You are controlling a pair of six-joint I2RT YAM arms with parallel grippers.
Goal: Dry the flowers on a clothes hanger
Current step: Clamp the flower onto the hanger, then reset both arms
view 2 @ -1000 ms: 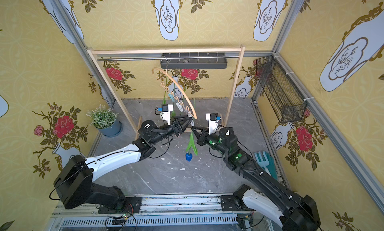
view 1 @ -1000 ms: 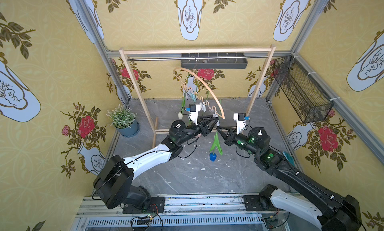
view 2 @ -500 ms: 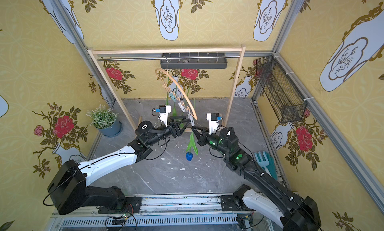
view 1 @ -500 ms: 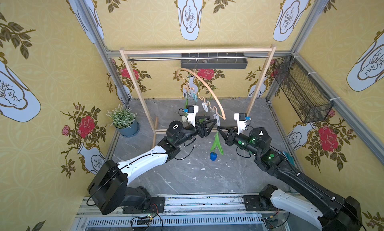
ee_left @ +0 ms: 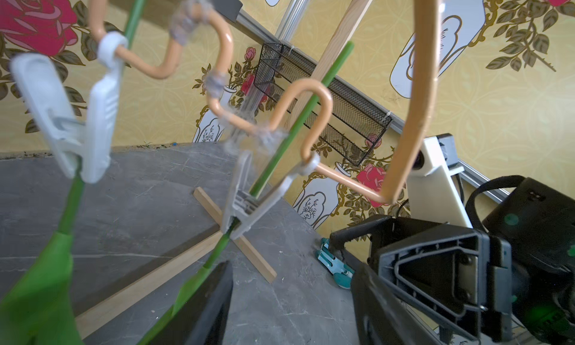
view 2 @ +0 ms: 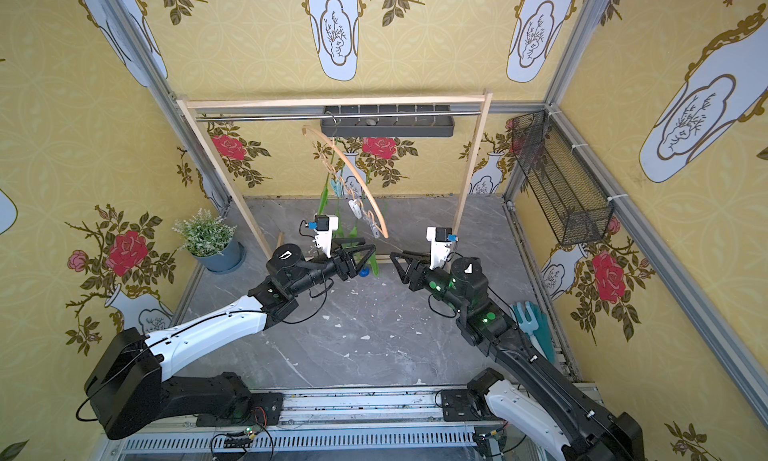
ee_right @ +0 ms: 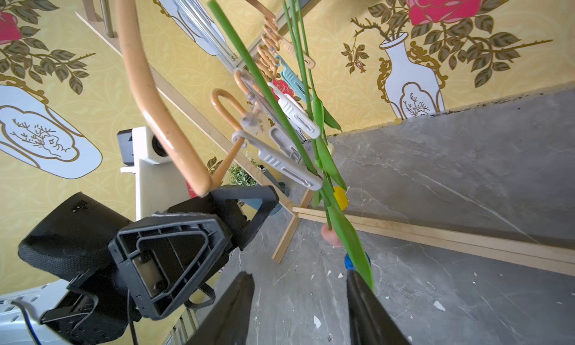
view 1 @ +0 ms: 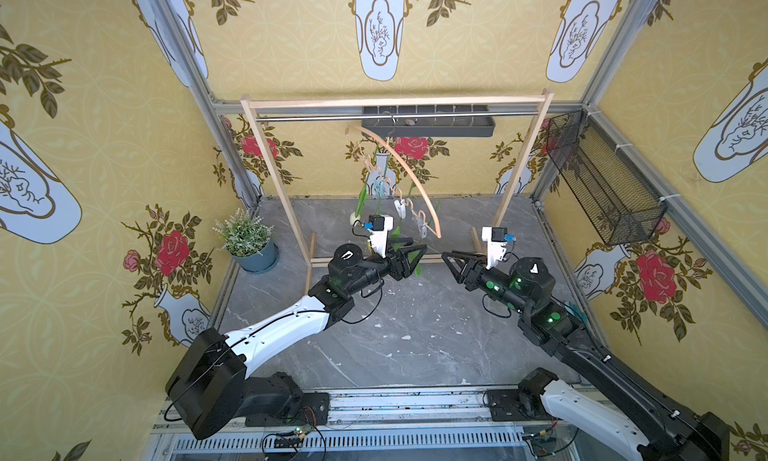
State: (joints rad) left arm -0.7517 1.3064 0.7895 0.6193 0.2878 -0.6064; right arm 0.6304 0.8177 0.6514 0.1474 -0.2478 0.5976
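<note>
The clothes hanger (view 1: 409, 168) (view 2: 358, 176) hangs by its hook from the rack's rail, tilted with one end low. Pegs (ee_left: 62, 119) (ee_right: 280, 160) on its wavy bar clamp the flowers (view 1: 361, 197) (ee_right: 264, 88) by their green stems, heads down: yellow (ee_right: 340, 197), pink (ee_right: 329, 234) and blue (view 2: 365, 272). My left gripper (view 1: 415, 257) (view 2: 365, 257) (ee_left: 292, 296) stands open just below the low end, a leaf brushing one finger. My right gripper (view 1: 449, 263) (view 2: 397, 265) (ee_right: 298, 293) is open and empty, facing it a short way to the right, a leaf beside one finger.
The wooden rack frame (view 1: 395, 103) spans the back, its foot bars (view 1: 311, 263) on the grey floor. A potted plant (view 1: 245, 238) stands at the left. A wire basket (view 1: 602, 180) hangs on the right wall and a dark tray (view 1: 428, 122) on the back wall. Teal garden tools (view 2: 532, 322) lie at the right edge.
My right gripper has opened, let go of the blue-headed flower and drawn back right. The flower now hangs from its peg, swung back toward the hanger. The left gripper opened wider.
</note>
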